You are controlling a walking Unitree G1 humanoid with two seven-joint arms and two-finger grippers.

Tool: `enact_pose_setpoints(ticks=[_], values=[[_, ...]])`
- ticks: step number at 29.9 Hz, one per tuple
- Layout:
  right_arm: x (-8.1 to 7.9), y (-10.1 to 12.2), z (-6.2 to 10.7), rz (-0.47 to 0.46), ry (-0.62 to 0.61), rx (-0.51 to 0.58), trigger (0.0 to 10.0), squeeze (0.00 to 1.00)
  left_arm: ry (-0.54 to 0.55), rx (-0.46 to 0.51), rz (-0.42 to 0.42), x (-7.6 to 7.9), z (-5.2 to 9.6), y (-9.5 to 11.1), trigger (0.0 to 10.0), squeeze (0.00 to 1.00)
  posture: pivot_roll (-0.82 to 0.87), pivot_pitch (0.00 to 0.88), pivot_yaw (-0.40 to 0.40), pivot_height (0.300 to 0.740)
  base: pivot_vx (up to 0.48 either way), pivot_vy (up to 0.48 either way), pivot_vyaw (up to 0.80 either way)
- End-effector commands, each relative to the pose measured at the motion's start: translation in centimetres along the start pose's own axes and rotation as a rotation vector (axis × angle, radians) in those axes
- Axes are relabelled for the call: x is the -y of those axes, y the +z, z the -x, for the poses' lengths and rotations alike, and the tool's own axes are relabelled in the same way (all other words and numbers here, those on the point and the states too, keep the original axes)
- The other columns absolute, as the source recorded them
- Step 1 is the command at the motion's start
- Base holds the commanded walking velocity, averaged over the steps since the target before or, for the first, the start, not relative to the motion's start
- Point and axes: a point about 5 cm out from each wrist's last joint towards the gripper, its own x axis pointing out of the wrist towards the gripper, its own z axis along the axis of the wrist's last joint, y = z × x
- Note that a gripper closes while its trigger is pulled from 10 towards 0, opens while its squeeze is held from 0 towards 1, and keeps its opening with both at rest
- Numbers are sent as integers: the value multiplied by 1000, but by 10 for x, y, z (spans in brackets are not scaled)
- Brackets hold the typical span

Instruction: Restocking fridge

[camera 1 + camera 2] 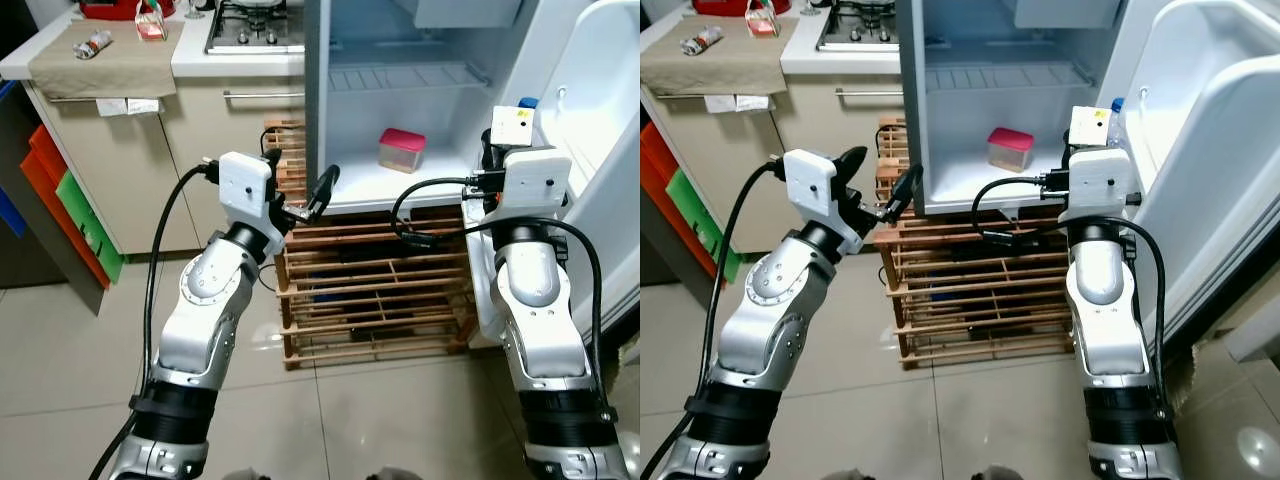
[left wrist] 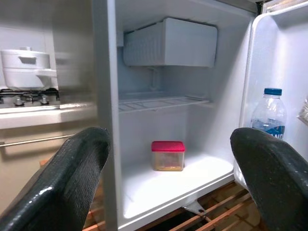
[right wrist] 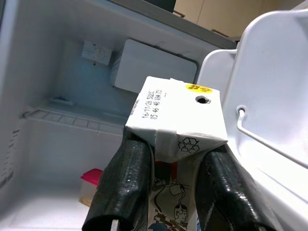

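The small fridge [image 1: 350, 190] stands open on a wooden rack. A clear container with a red lid [image 1: 401, 150] rests on the fridge floor. My right gripper [image 3: 173, 151] is shut on a white carton [image 3: 178, 120] with a yellow sticker, held upright before the right side of the opening, beside the door. A water bottle with a blue cap [image 2: 269, 113] stands in the door shelf, just behind the carton. My left gripper [image 1: 880, 175] is open with nothing in it, level with the fridge's left wall and pointing into the opening.
The open fridge door [image 1: 600, 100] hangs close on the right of my right arm. The slatted wooden rack [image 1: 370, 290] is under the fridge. A counter with a gas hob [image 1: 255, 25] and a cloth [image 1: 110, 60] lies to the left. The floor is tiled.
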Motion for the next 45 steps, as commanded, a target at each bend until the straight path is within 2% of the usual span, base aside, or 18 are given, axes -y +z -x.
enact_pose_setpoints(ticks=[1, 11, 25, 30, 35, 45], values=[[0, 0, 1, 3, 2, 1, 10000, 0, 21, -6, -17, -2, -2, 0, 10000, 0, -78, 0, -2, 711, 0, 0, 0], [-4, 0, -2, 4, 16, -1, 10000, 0, 21, -1, -37, -1, -4, 2, 10000, 0, -75, 0, -2, 711, 0, 0, 0], [11, -14, 1, 84, -56, -67, 10000, 0, 12, -13, -35, 0, -3, 0, 10000, 0, -82, 0, 5, 711, 0, 0, 0], [13, -21, 3, 2, -128, -144, 10000, 0, 0, -21, -39, -1, -2, 0, 10000, 0, -78, 0, 19, 711, 0, 0, 0], [26, -28, 3, -5, -219, -210, 10000, 0, -2, -23, -43, -3, -2, 1, 10000, 0, -76, 0, 30, 711, 0, 0, 0], [32, -32, 3, -49, -289, -289, 10000, 0, -6, -27, -39, -2, -1, 1, 10000, 0, -79, 0, 27, 711, 0, 0, 0]])
